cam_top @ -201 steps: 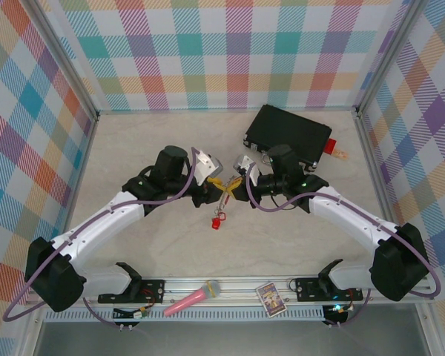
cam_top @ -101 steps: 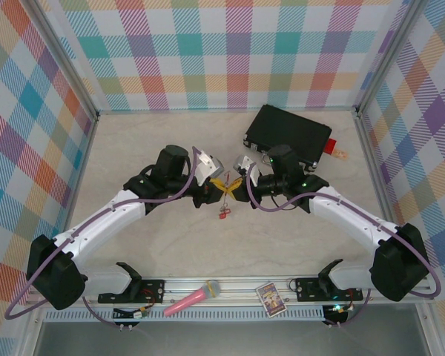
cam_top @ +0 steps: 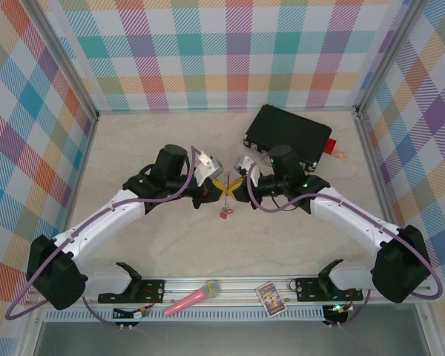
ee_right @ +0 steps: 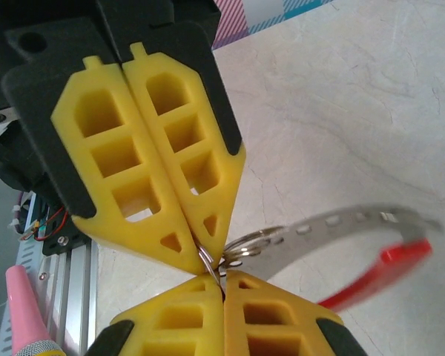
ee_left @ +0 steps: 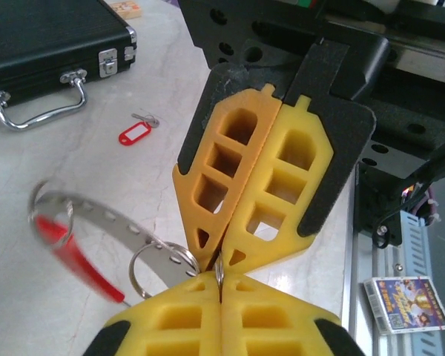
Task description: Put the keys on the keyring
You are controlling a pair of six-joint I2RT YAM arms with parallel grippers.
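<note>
So the left gripper (cam_top: 219,185) and right gripper (cam_top: 236,190) met tip to tip just off the handle side of the black case (cam_top: 288,132). Both had their yellow fingers pressed together, pinching the small split ring at the end of the keyring (ee_left: 122,226). The rest of it, a holed metal band with a red arc, dangled below them, a little blurry. One red key (ee_left: 132,135) lay loose on the table right by the case's handle.
</note>
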